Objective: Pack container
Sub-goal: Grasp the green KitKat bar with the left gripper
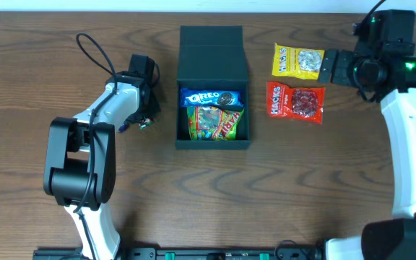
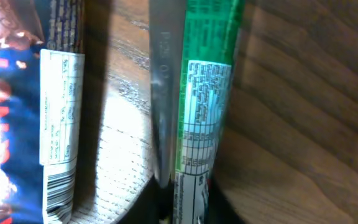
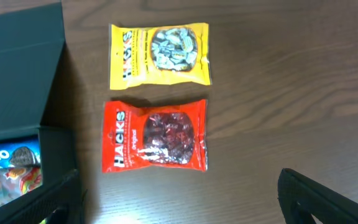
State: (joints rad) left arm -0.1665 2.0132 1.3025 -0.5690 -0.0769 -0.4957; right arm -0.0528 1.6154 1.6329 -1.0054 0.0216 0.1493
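Overhead, open container mid-table holding Oreo packet and colourful sweets packet, left gripper just left, its jaws hidden, left wrist, only blue wrapper and green wrapper close up, cut off, grip impossible to tell, right wrist, right gripper spread wide near yellow Hacks bag and red Hacks bag, right of container.

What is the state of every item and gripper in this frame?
Dark teal-green matte square container: lid open, partly filled.
Yellow Hacks candy bag: flat on table, unpacked.
Red Hacks candy bag: flat on table, unpacked.
Right gripper: open, empty.
Left gripper: cannot tell.
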